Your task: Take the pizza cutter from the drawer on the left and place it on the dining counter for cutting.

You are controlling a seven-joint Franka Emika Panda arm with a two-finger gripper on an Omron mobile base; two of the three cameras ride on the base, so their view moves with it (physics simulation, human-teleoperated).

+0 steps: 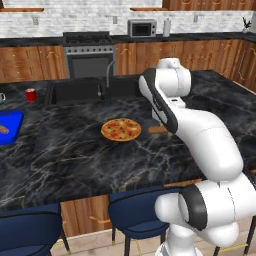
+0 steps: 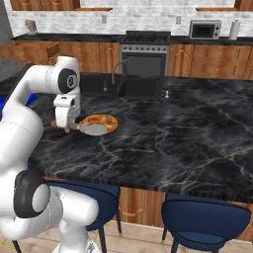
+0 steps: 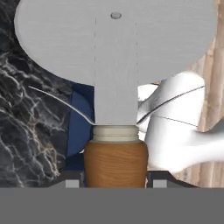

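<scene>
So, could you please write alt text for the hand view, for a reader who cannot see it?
A pizza cutter with a round flat silver-grey wheel blade and a short brown wooden handle fills the frame, its handle clamped between the two dark fingers of the gripper at the bottom. Behind it lie the black marble dining counter with pale gold veins and a blue stool.

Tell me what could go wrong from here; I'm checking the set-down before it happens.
The pizza cutter is held only by its handle end between the jaws of the gripper, so the wheel could swing or slip. It hangs right beside the pizza over the dining counter: lowering here might land the wheel on the pizza.
</scene>
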